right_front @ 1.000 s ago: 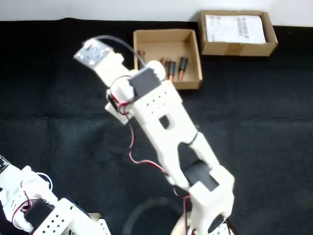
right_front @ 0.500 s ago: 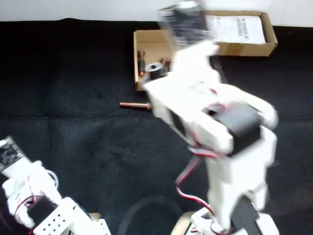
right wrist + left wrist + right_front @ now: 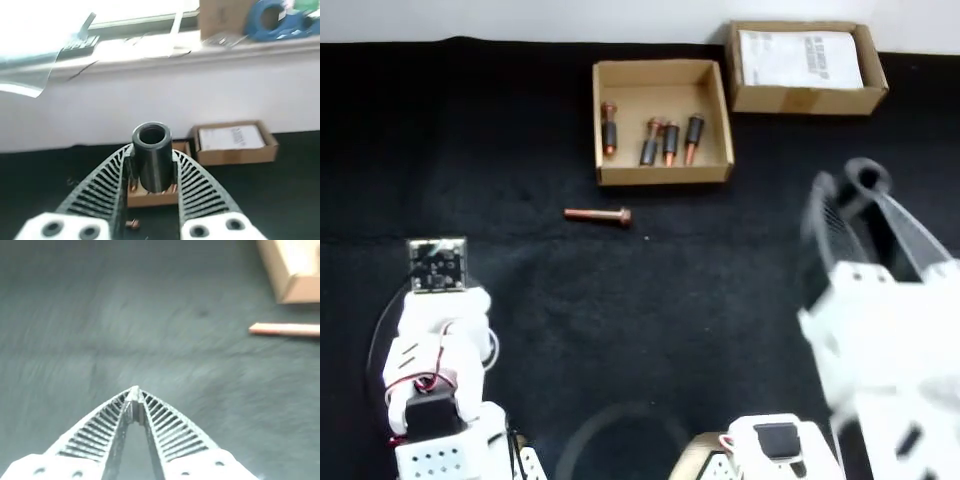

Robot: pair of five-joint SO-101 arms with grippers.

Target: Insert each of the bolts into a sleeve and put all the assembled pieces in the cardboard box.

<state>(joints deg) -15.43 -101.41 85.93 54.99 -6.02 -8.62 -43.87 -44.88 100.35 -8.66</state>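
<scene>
My right claw (image 3: 152,167) is clenched on a black sleeve (image 3: 151,142) and holds it high off the counter (image 3: 520,300), with the bore clear of the fingers, I judge so that a bolt can be slid in. The one loose copper bolt (image 3: 598,214) lies on the counter just outside the cardboard box (image 3: 665,176), where four assembled pieces (image 3: 670,140) lie. My left claw (image 3: 134,395) hangs short of the bolt, pinched shut on nothing.

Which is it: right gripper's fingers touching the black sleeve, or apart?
Touching. Right wrist view: the sleeve sits clamped in the right gripper, with both fingers pressed against its sides.
</scene>
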